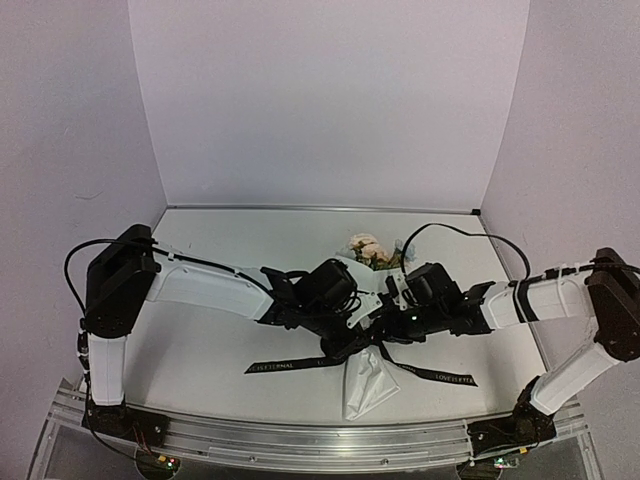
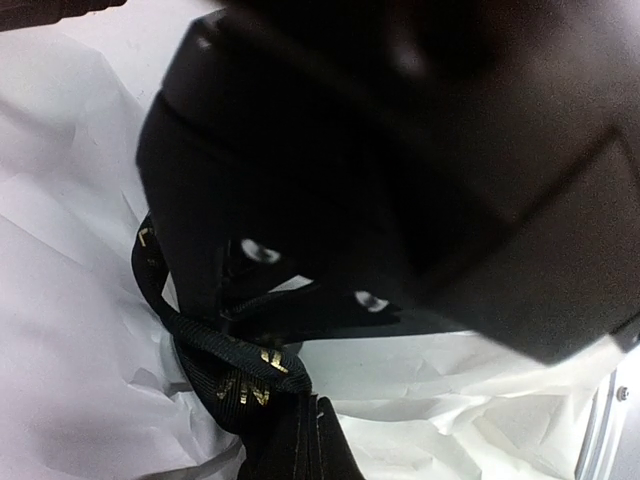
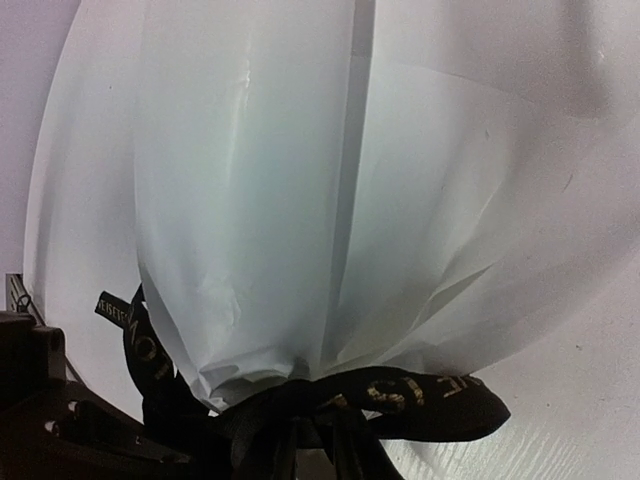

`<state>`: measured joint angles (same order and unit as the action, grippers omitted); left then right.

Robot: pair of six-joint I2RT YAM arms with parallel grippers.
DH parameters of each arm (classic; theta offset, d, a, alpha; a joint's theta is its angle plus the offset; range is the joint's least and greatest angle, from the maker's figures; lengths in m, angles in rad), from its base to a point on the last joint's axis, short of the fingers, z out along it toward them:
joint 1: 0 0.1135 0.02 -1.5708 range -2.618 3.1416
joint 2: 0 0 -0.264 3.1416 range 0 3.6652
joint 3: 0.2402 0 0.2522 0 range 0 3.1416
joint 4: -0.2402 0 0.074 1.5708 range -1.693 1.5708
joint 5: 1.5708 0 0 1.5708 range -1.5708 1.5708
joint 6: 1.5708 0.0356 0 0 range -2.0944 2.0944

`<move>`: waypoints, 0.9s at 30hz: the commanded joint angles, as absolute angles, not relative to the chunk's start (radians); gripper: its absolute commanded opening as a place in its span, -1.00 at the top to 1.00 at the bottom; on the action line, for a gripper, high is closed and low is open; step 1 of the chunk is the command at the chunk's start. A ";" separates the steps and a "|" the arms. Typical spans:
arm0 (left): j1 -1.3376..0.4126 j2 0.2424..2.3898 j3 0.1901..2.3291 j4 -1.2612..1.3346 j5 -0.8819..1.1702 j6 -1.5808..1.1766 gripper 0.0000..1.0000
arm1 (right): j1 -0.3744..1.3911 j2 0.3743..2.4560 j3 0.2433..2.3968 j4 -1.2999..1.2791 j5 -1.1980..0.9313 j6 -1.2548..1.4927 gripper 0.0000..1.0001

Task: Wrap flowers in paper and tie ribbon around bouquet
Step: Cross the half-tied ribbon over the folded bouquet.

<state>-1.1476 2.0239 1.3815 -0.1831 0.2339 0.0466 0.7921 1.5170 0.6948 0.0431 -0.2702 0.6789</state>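
The bouquet lies mid-table, its peach and blue flowers (image 1: 370, 248) pointing away and the white paper (image 1: 368, 385) cone end toward the near edge. The black ribbon (image 1: 290, 366) with pale lettering is knotted round the cone's neck, and its ends trail left and right. My left gripper (image 2: 311, 410) is shut on the ribbon (image 2: 245, 385) beside the knot. My right gripper (image 3: 315, 430) sits at the knotted ribbon (image 3: 430, 395) under the gathered paper (image 3: 300, 200), its fingers a narrow gap apart. From above, both grippers meet over the neck, left gripper (image 1: 348, 335) and right gripper (image 1: 380, 325).
The right arm's black body (image 2: 420, 150) fills most of the left wrist view. A metal rail (image 1: 300, 435) runs along the near table edge. White walls enclose the table (image 1: 220, 250) on three sides.
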 commanded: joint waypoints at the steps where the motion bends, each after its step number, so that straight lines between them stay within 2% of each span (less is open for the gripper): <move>1: -1.138 2.061 1.420 -0.226 0.220 0.029 1.00 | 0.789 1.445 0.685 0.084 -0.278 0.676 0.66; 8: -1.134 2.082 1.435 -0.241 0.221 0.027 1.00 | 0.790 1.396 0.667 0.052 -0.276 0.676 0.45; 16: -1.130 2.101 1.448 -0.261 0.231 0.026 1.00 | 0.789 1.340 0.660 -0.009 -0.265 0.663 0.40; 20: -1.131 2.097 1.442 -0.256 0.232 0.025 1.00 | 0.790 1.351 0.692 -0.068 -0.237 0.653 0.23; 27: -1.131 2.093 1.442 -0.253 0.240 0.026 1.00 | 0.785 1.408 0.725 -0.122 -0.175 0.679 0.20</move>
<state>-1.1318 2.0678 1.4212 -0.2092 0.2363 0.0238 0.7876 1.3782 0.6826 -0.0979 -0.2458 0.6737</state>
